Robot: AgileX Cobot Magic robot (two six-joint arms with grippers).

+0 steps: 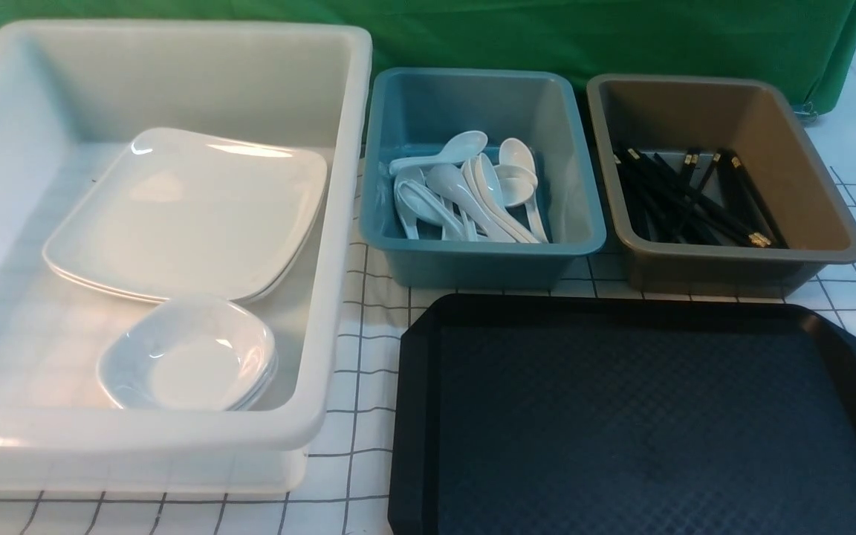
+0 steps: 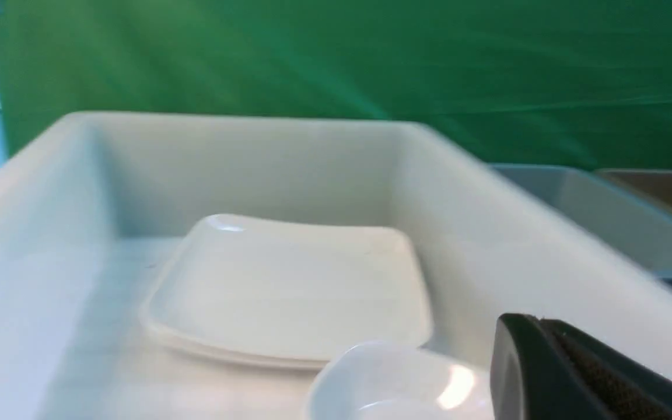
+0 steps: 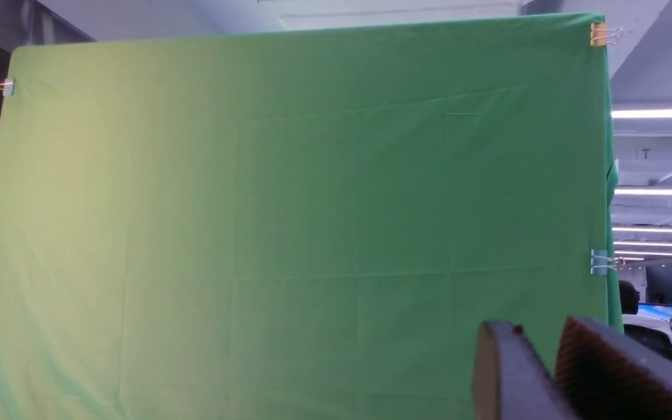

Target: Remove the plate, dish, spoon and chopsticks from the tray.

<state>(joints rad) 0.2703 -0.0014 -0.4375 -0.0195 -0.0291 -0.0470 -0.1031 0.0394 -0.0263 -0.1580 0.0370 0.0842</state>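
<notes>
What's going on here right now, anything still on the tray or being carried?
The tray looks bare in the front view, though its near edge is cut off. The plates and small dishes sit in the white tub, the spoons in the blue tub, the chopsticks in the brown tub. The left gripper is shut and empty by the white tub. The right gripper, slightly parted and holding nothing, faces the green backdrop.

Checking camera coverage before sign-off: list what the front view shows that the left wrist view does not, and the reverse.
Front view only: the bare tray, spoons lying in the blue tub, chopsticks in the brown tub, and the checked tablecloth.
Left wrist view only: the left gripper close up, shut.
Both: the white tub, stacked plates, the small dishes, the green backdrop.
</notes>
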